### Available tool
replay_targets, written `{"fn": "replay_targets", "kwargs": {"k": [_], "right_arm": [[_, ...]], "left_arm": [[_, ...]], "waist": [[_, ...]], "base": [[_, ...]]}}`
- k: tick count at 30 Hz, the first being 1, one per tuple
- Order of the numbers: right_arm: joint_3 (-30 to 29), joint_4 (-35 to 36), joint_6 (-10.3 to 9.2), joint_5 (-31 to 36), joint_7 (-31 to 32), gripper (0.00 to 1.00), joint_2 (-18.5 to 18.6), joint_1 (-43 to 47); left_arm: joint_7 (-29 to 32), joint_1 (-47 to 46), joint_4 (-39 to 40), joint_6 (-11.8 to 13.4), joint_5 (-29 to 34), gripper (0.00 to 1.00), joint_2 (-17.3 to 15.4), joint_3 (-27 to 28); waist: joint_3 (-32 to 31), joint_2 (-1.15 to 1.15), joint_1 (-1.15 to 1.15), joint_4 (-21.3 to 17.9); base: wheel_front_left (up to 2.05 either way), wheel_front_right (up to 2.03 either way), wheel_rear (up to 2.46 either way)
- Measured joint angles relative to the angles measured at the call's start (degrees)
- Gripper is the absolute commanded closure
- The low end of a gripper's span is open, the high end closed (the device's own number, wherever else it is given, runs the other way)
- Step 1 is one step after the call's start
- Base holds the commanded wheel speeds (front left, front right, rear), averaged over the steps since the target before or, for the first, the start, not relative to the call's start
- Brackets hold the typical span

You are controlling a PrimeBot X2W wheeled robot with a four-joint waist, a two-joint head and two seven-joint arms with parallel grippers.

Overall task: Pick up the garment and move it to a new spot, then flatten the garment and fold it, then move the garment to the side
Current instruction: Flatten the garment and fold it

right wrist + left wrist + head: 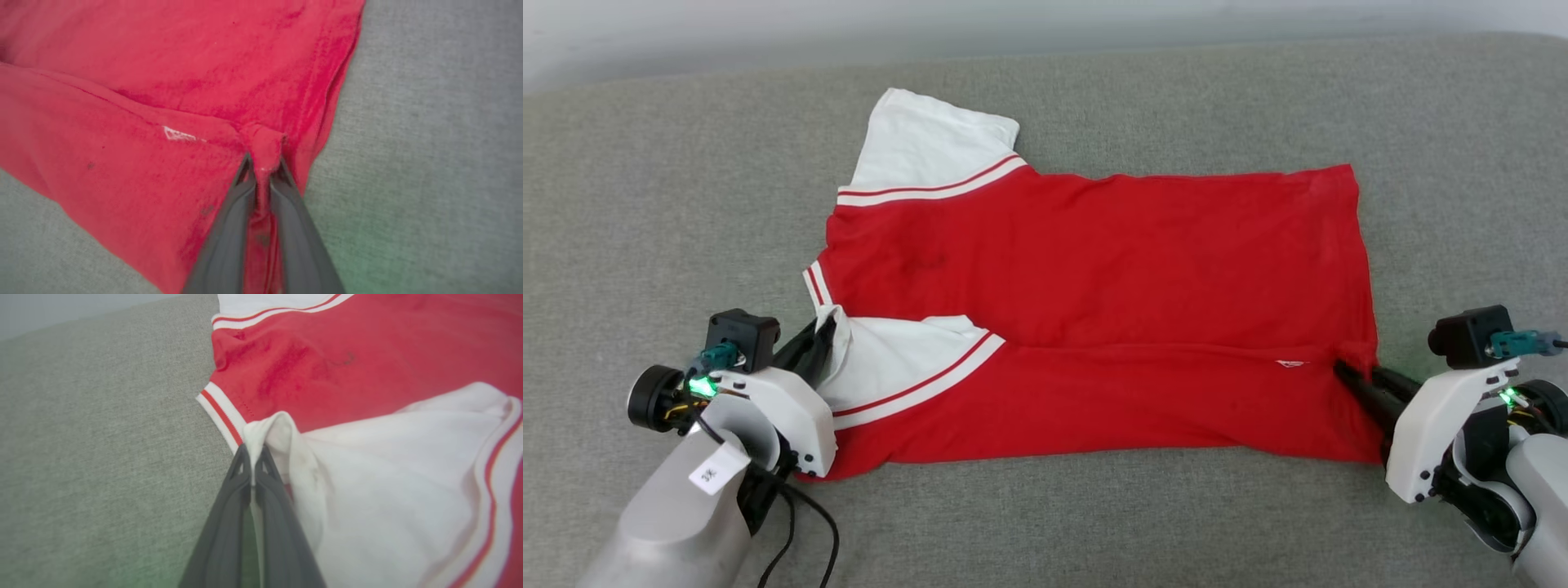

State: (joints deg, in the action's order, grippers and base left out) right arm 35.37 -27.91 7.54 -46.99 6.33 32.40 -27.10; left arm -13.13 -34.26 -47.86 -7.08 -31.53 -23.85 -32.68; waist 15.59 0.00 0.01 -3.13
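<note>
The garment (pixel 1094 269), a red T-shirt with white sleeves, lies across the grey cushion with its near long edge folded over onto the body. At its left end my left gripper (pixel 825 327) is shut on a pinch of the near white sleeve (pixel 367 465), seen close up in the left wrist view, where the fingertips (pixel 253 451) clamp a raised tuft of white cloth. My right gripper (pixel 1343 371) is at the right end, and its fingers (pixel 263 161) hold a bunched fold of red hem beside the small white hem mark (pixel 179 134).
A grey fabric surface (pixel 645 204) stretches around the shirt on all sides. A pale wall or edge runs along the far top (pixel 768 33). A black cable (pixel 809 523) hangs from my left forearm.
</note>
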Motion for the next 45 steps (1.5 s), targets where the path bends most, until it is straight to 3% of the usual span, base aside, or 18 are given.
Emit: {"fn": "replay_targets", "kwargs": {"k": [9, 12, 17, 26, 32, 36, 45], "right_arm": [[-1.79, 3.0, -0.02, -1.7, -3.94, 0.0, 1.63, 4.36], [-2.68, 4.35, -0.02, -1.56, -4.27, 0.0, 1.93, 5.89], [-4.21, 6.37, -0.03, -0.35, -3.55, 0.0, 2.31, 7.88], [-7.34, 9.62, -0.03, 1.82, -0.79, 0.0, 1.9, 9.84], [-8.6, 11.41, -0.03, 3.04, 1.33, 0.0, 1.23, 10.92], [-9.31, 12.34, -0.03, 3.35, 2.35, 0.0, 0.77, 11.17], [-9.67, 13.27, -0.03, 4.16, 3.79, 0.0, -0.62, 11.1]], "left_arm": [[-1.43, -1.48, 1.85, -0.25, 0.44, 0.0, -1.79, -1.13], [0.65, -1.9, 3.74, -0.26, -0.11, 0.0, -2.74, -1.9], [9.68, -2.52, 8.91, -0.27, -4.3, 0.0, -4.67, -4.78], [37.32, -4.55, 18.86, -0.32, -18.75, 0.0, -9.6, -10.69], [50.97, -5.04, 21.46, -0.31, -24.61, 0.0, -12.18, -13.9], [54.42, -4.76, 21.47, -0.31, -25.81, 0.0, -13.07, -15.06], [54.14, -1.91, 15.84, 0.04, -25.87, 0.0, -11.57, -17.0]], "waist": [[-4.38, 0.0, 0.0, 1.81], [-6.07, 0.0, -0.01, 2.5], [-8.38, 0.0, -0.01, 3.41], [-9.82, 0.0, -0.01, 4.07], [-9.51, 0.0, -0.01, 3.26], [-8.89, 0.0, -0.01, 2.37], [-6.71, 0.0, -0.01, 0.36]], "base": [[0.0, 0.0, 0.0], [0.0, 0.0, 0.0], [0.0, 0.0, 0.0], [0.0, 0.0, 0.0], [0.0, 0.0, 0.0], [0.0, 0.0, 0.0], [0.0, 0.0, 0.0]]}}
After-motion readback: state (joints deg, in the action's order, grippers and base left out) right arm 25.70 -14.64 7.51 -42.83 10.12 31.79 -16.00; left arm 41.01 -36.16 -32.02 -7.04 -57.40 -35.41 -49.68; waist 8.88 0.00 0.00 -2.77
